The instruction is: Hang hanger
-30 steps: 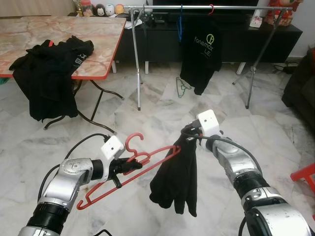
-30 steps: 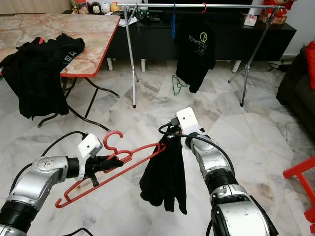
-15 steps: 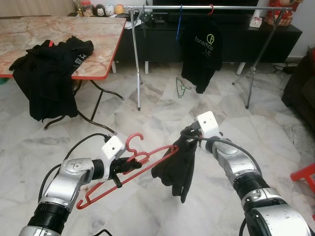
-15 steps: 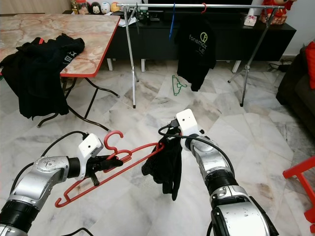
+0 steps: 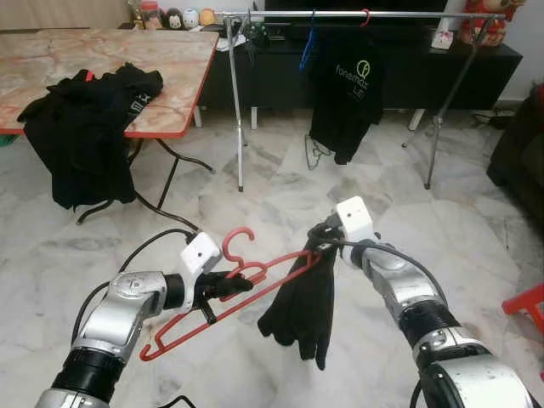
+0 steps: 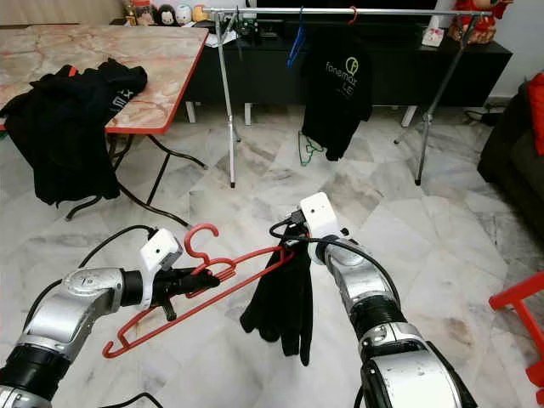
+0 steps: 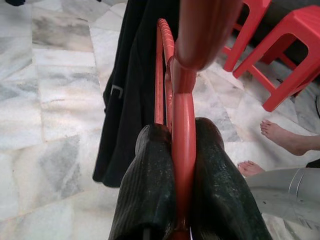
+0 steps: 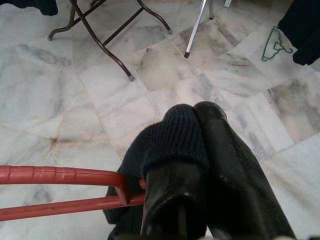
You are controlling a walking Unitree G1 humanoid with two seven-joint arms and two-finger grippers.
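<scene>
Both silver arms raised forward, left gripper jaws clamped — right gripper jaws pinched closed

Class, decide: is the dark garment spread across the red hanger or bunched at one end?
Bunched: the dark garment dangles from one tip of the red hanger, pinched there by the right end effector.

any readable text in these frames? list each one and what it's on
"fonemax", pale lettering under a round logo: on the black T-shirt hanging from the clothes rail.
White lettering on the black clothes heaped on the table edge: partly folded over, too blurred to read.
A second line under "fonemax": "LE".
Nothing printed on the red hanger or the black garment.
</scene>
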